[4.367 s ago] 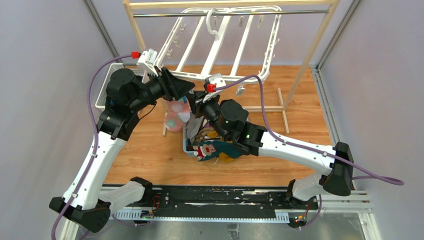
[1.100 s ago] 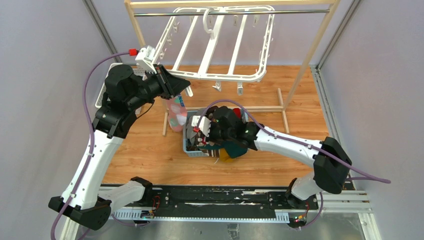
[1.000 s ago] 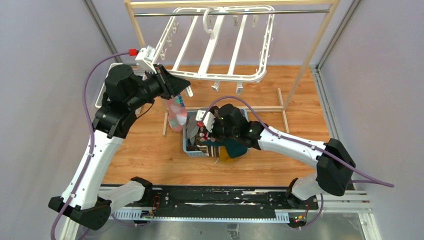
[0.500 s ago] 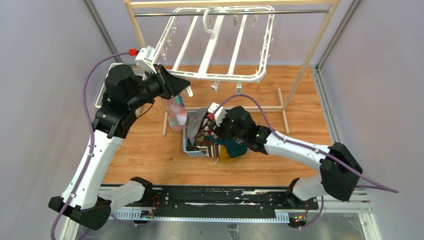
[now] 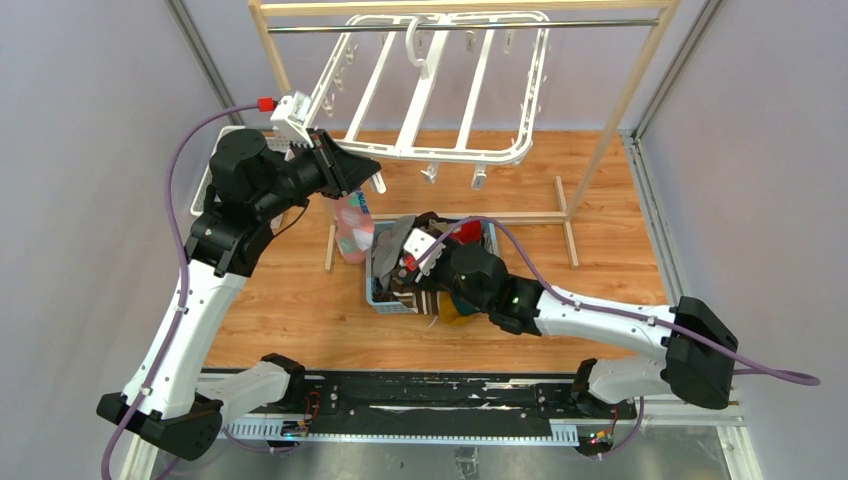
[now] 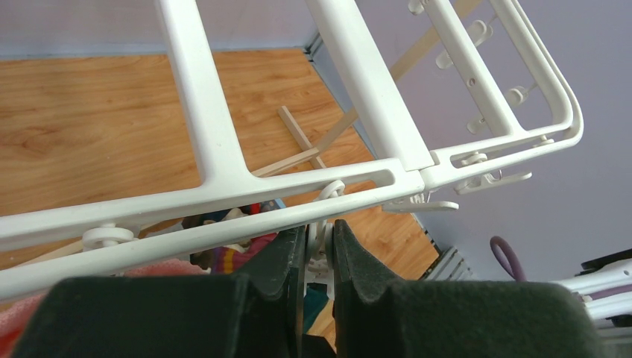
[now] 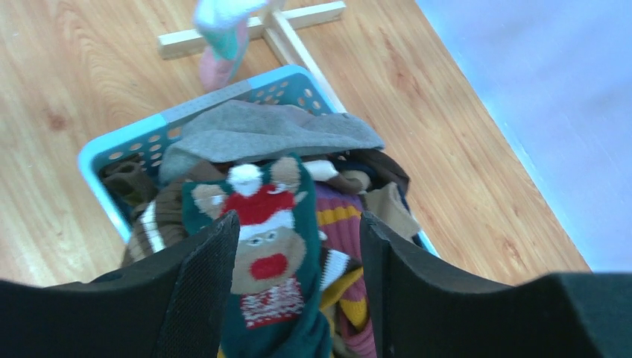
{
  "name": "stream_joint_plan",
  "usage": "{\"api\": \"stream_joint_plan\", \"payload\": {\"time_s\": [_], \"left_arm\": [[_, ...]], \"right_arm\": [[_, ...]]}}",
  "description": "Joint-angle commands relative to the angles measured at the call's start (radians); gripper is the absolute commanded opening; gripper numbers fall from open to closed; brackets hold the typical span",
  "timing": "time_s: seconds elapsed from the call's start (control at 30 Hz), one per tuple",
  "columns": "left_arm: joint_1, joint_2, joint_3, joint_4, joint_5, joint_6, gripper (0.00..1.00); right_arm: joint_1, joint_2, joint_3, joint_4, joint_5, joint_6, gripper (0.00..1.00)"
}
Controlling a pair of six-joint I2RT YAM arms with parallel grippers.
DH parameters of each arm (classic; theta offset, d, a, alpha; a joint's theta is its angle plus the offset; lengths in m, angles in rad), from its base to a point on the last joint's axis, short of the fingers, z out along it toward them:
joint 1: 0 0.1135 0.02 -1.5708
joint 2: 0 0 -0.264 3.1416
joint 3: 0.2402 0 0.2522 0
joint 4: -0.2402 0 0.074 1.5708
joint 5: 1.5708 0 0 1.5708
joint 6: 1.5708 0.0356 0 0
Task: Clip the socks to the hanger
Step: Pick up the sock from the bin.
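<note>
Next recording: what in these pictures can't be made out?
- Pink sock, its top: top view, behind left pincer, shut on a clip.
- Socks low in the basket: right wrist view, under grey sock and reindeer sock.
- Right pincer: top view, largely under its own arm.

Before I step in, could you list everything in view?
white plastic clip hanger: one, hanging on the rack
wooden rack with metal rail: one, pale, far side
light-blue plastic basket: one, centre, full of socks
green reindeer sock: one, atop the heap
grey sock: one, basket's far rim
pink-and-mint sock: one, hanging under the hanger
white mesh basket: one, behind left arm
left gripper: black, shut on a clip
right gripper: black, open over reindeer sock
</note>
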Motion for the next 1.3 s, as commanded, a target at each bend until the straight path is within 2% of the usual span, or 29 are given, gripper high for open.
{"api": "stream_joint_plan", "payload": {"time_s": [0.0, 0.17, 0.33, 0.67, 0.9, 1.03, 1.27], "left_arm": [[0.005, -0.007, 0.015, -0.032, 0.016, 0.016, 0.11], [0.005, -0.008, 0.015, -0.033, 0.019, 0.017, 0.11], [0.005, -0.008, 0.015, -0.034, 0.019, 0.014, 0.11], [0.005, -0.009, 0.019, -0.037, 0.018, 0.017, 0.11], [0.005, -0.011, 0.018, -0.042, 0.016, 0.023, 0.11], [0.005, -0.011, 0.016, -0.042, 0.016, 0.024, 0.11], [0.005, -0.012, 0.015, -0.040, 0.017, 0.022, 0.11]], "right_arm": [[0.069, 0.041, 0.006, -0.030, 0.006, -0.050, 0.59], [0.084, 0.104, 0.050, -0.081, -0.035, 0.011, 0.58], [0.086, 0.152, 0.054, -0.051, -0.022, 0.028, 0.57], [0.113, 0.252, 0.104, 0.020, 0.111, 0.018, 0.43], [0.131, 0.263, 0.109, 0.061, 0.178, 0.011, 0.25], [0.132, 0.209, 0.091, 0.077, 0.178, 0.018, 0.13], [0.122, 0.062, 0.062, 0.086, 0.129, 0.038, 0.01]]}}
